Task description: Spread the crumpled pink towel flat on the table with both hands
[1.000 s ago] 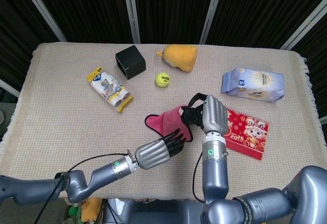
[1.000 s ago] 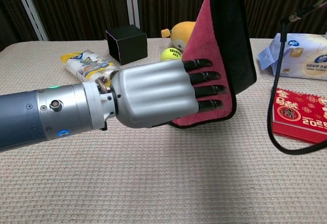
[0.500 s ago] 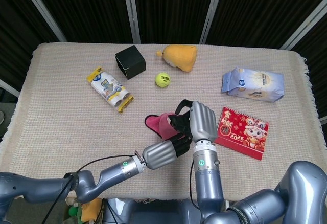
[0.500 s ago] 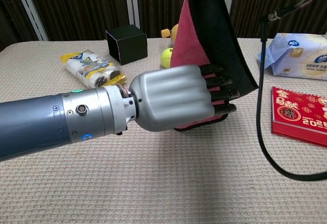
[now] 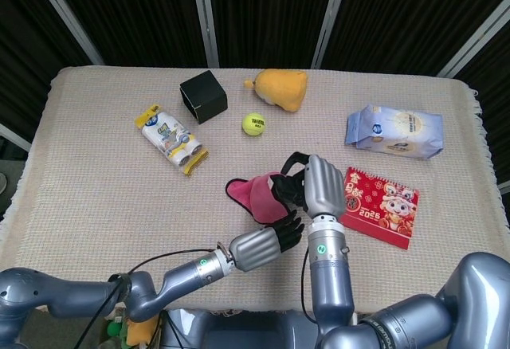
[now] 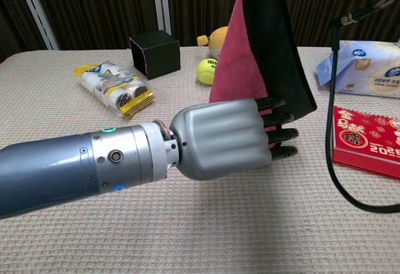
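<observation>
1. Near the table's middle, just left of the red booklet (image 5: 381, 206), I am keeping the pink towel (image 5: 256, 193) lifted off the table (image 5: 96, 190) with my right hand (image 5: 319, 186); its fingers are gripping the towel's upper edge, though in the chest view that grip is running off the top of the frame.
2. From that grip the cloth is hanging downward as a tall, narrow wedge with a dark edging along its right side (image 6: 281, 55), so its long axis is standing roughly upright, not lying across the table as I need it.
3. I am holding my left hand (image 5: 267, 244) low, in front of the towel's bottom end, knuckles facing the chest camera and fingers (image 6: 280, 135) pointing away towards the cloth.
4. Those fingers are lying close together and nearly straight; I cannot tell whether they are pinching the hem or only touching it, since the palm is hiding the contact.
5. I am judging the left hand the nearer one to the free lower corner, which is lying just beyond its fingertips and a little to their right.
6. What I am weighing for the coming move: securing that lower corner with the left hand, then drawing the two hands apart so the hanging length is turning horizontal before I lower it.
7. I am minding the tennis ball (image 5: 253, 123) and the snack packet (image 5: 171, 138) behind, both sitting well apart from the towel.
</observation>
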{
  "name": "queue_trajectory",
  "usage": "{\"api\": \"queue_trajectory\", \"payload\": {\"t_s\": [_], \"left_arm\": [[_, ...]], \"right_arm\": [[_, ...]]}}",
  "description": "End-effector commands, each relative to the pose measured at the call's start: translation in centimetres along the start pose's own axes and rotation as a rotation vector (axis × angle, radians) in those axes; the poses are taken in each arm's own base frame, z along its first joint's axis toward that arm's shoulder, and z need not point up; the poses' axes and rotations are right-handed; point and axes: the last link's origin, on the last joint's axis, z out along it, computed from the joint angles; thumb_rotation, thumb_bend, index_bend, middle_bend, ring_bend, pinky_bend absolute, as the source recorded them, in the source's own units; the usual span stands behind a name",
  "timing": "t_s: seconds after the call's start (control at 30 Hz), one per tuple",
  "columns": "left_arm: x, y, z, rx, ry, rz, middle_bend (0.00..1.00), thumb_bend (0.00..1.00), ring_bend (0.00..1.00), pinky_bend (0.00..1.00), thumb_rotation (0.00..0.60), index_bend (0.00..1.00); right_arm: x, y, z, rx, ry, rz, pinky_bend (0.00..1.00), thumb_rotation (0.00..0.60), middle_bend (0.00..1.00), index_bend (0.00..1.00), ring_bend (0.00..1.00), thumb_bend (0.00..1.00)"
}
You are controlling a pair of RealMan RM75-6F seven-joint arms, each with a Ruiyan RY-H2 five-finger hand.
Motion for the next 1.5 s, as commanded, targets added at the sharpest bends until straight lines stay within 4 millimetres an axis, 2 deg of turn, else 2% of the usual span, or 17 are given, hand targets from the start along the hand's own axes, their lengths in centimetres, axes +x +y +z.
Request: {"api": "queue_trajectory", "payload": {"t_s": [0.03, 0.3, 0.8, 1.13, 1.5], "left_arm": [[-0.4, 0.1, -0.4, -0.002, -0.017, 0.003, 0.1, 0.4, 0.0, 0.0, 0.6, 0.08], [-1.2, -1.2, -1.6, 0.021, -0.04, 0.024, 0.23, 0.4, 0.0, 0.0, 0.6, 0.11], [-2.4, -3.6, -4.2, 0.064, -0.062, 0.06, 0.22, 0.4, 0.0, 0.0, 0.6, 0.11], [-3.4, -6.0, -6.1, 0.145, -0.049, 0.07, 0.22, 0.32, 0.0, 0.0, 0.6, 0.11], [-5.5, -7.4, -6.8, 0.245, -0.09, 0.092, 0.21, 0.32, 0.0, 0.0, 0.6, 0.11]], "right_arm": [[0.4, 0.2, 0.1, -0.003, 0.009, 0.0, 0.97, 0.6, 1.0, 0.77, 1.0, 0.61], [1.2, 0.9, 0.5, -0.019, 0.023, 0.006, 0.97, 0.6, 1.0, 0.77, 1.0, 0.61], [1.9, 1.6, 0.7, -0.033, 0.029, 0.016, 0.97, 0.6, 1.0, 0.77, 1.0, 0.61], [1.6, 1.5, 0.6, -0.025, 0.016, 0.019, 0.97, 0.6, 1.0, 0.77, 1.0, 0.61], [1.4, 1.4, 0.5, -0.022, 0.015, 0.014, 0.97, 0.6, 1.0, 0.77, 1.0, 0.62]]}}
